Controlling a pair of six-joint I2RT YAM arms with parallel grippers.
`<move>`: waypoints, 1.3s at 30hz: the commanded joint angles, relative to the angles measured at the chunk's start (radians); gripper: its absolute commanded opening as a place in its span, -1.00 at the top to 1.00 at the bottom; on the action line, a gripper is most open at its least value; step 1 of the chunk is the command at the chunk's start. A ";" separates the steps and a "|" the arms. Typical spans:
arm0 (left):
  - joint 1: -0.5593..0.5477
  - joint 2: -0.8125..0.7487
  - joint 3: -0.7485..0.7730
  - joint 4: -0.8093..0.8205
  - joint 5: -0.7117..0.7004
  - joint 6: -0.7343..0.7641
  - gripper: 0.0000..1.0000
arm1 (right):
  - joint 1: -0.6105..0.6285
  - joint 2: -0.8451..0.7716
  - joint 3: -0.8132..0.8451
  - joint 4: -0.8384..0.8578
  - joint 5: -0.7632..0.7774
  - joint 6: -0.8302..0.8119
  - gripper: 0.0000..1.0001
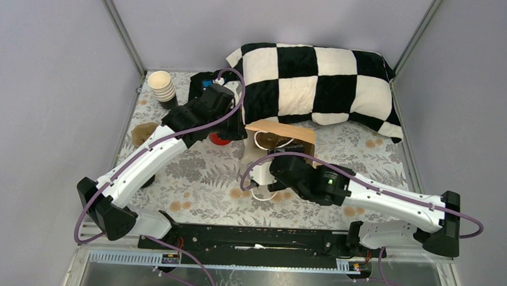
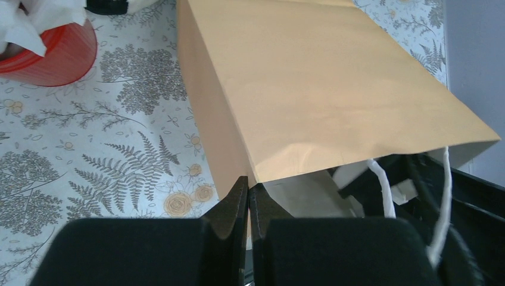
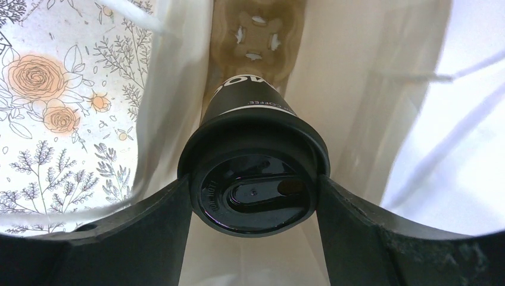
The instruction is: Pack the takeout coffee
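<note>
We are seeing the right gripper (image 3: 253, 196) clamping its two black fingers against opposite sides of the takeout coffee (image 3: 250, 104), a small near-black paper cup with white lettering under a black round plastic lid. The cup is sitting inside the mouth of the brown paper bag (image 2: 333, 89), between its pale inner walls. Deeper in the bag a brown cardboard cup carrier (image 3: 256, 36) is lying.

The left gripper (image 2: 248, 196) is pinching the bag's rim at a corner, fingers almost together. White twisted handles (image 2: 443, 196) are hanging from the rim beside it.

Beyond the bag, a red ribbed cup (image 2: 59, 56) is holding crumpled white paper on the floral tablecloth (image 2: 119, 167). A stack of pale beige paper cups (image 1: 162, 86) and a black-and-white checked pillow (image 1: 317, 81) are sitting farther back.
</note>
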 commanded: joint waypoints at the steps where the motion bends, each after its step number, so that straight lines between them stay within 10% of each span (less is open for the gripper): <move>1: -0.002 -0.037 0.035 0.050 0.050 -0.014 0.90 | -0.014 0.020 -0.008 0.080 -0.014 -0.058 0.25; 39: -0.006 -0.174 -0.196 0.181 0.031 0.072 0.90 | -0.297 0.118 0.011 0.224 -0.221 -0.183 0.28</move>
